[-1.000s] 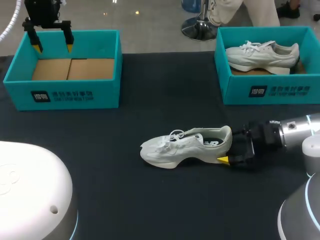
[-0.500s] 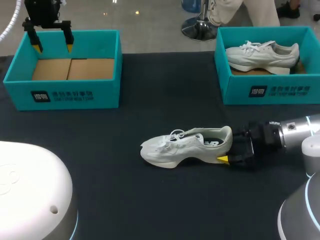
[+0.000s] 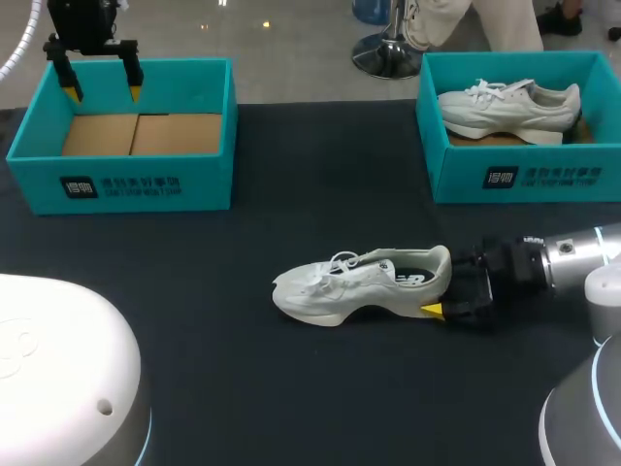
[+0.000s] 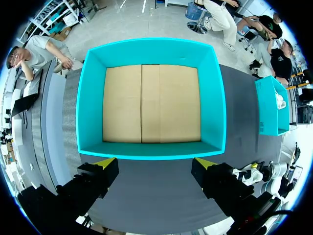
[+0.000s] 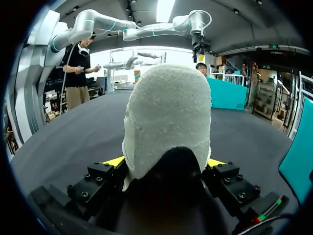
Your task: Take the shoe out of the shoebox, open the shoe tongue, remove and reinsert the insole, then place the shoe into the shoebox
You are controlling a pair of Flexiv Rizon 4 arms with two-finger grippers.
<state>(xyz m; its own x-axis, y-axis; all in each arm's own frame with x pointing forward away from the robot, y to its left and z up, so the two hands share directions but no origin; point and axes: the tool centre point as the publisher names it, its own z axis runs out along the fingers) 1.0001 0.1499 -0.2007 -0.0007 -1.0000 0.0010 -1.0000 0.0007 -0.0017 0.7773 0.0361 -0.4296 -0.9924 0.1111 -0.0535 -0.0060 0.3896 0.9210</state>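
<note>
Past the first step, by the look of things: shoe (image 3: pixel 364 283) out of its box and resting on its sole on the dark table (image 3: pixel 194 291), lying sideways with its toe pointing away from the right gripper (image 3: pixel 446 291). Laces apparently drawn over the tongue and a dark lining showing in the opening, though too small from above to be sure. So judged yet to come: opening the tongue, pulling the insole, putting it back, and returning the shoe to a box. Right gripper at the shoe's heel, one yellow-tipped finger on each side and both pressed against the heel, holding the shoe low at its back end. Left gripper (image 3: pixel 102 92) well apart from the shoe, far beyond its toe, hanging above the front part of the left box (image 3: pixel 121 180), fingers spread wide with nothing between them. Only a cardboard floor showing in that box. Right box (image 3: pixel 524 180) well beyond the shoe's heel end, with a second shoe (image 3: pixel 509 102) lying inside.
</note>
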